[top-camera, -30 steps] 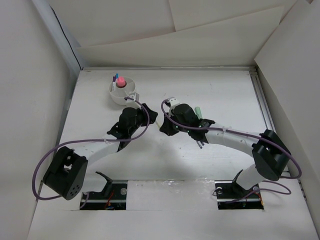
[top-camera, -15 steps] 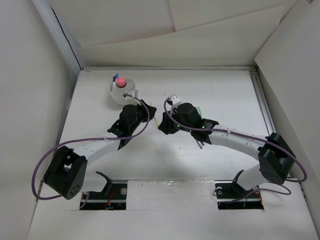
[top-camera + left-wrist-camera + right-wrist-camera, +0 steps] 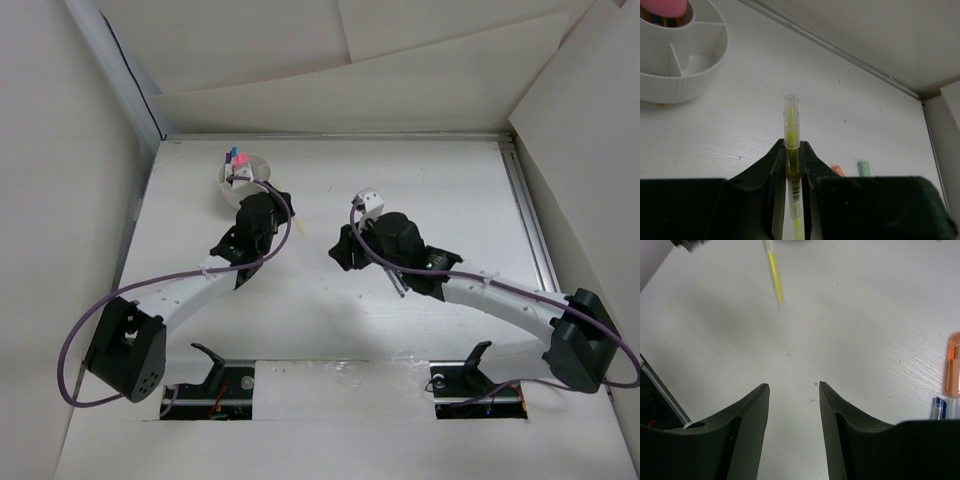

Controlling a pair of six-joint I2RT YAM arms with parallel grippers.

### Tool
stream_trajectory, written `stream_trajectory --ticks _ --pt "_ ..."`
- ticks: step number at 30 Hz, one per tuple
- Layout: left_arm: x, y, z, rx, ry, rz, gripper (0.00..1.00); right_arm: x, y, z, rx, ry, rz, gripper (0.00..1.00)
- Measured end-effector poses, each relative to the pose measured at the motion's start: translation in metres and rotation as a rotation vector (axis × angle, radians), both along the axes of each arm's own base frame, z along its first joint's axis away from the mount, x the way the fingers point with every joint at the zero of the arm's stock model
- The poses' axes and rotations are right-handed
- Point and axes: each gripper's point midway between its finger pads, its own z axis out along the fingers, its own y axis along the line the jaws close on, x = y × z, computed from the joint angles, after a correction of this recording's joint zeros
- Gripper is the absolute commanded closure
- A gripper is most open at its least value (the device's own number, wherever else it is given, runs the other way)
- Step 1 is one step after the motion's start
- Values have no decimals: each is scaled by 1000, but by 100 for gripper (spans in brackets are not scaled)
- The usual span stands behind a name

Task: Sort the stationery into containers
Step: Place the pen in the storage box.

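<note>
Near the table's (image 3: 450,180) far left corner, the left claw (image 3: 791,147) is clamped on a yellow pen (image 3: 791,120), held near the cup (image 3: 690,80); the right claw (image 3: 792,390) hangs with jaws apart and nothing between them. A pink-capped glue stick (image 3: 665,7) and a few coloured sticks (image 3: 232,155) already stand in the cup. The pen, plus an orange stick (image 3: 953,365), a green stick (image 3: 863,167) and a blue-marked item (image 3: 939,407) lying loose, are not yet sorted, so the job looks roughly half done
</note>
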Motion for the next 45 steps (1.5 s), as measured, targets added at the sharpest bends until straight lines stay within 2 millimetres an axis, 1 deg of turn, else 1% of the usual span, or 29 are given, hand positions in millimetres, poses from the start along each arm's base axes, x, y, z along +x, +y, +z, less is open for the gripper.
stream_trajectory --ticks 2,5,9,11,14,17,19,21,26,31,36,39,45 --pt "4 8 8 9 -14 47 100 0 -4 -7 -15 6 -14 49" --pt "10 18 22 26 -33 107 99 -1 -11 -9 -22 3 -38 49" --pt "18 29 40 43 -63 181 99 -1 -17 -2 -6 -13 -60 49" --pt "22 35 44 54 -68 215 99 -1 -19 3 4 -22 -67 49" --pt "31 45 40 75 -53 254 99 -2 -22 11 21 -34 -74 49" --pt "44 68 27 94 -20 309 99 -1 -24 15 32 -40 -81 49" --pt "50 85 16 110 9 347 99 -1 -24 16 34 -41 -82 49" --pt "57 98 9 123 29 381 99 -1 -24 16 34 -41 -84 49" --pt "77 118 9 137 39 436 99 -1 -24 16 36 -39 -86 49" --pt "97 127 17 189 27 463 99 -1 -24 16 38 -37 -87 49" --pt "122 122 28 227 0 458 99 -1 -24 16 37 -36 -87 49" --pt "133 120 31 247 -15 459 100 0 -24 16 37 -37 -89 49" --pt "147 122 27 317 -25 477 100 4 -27 12 27 -32 -105 49"
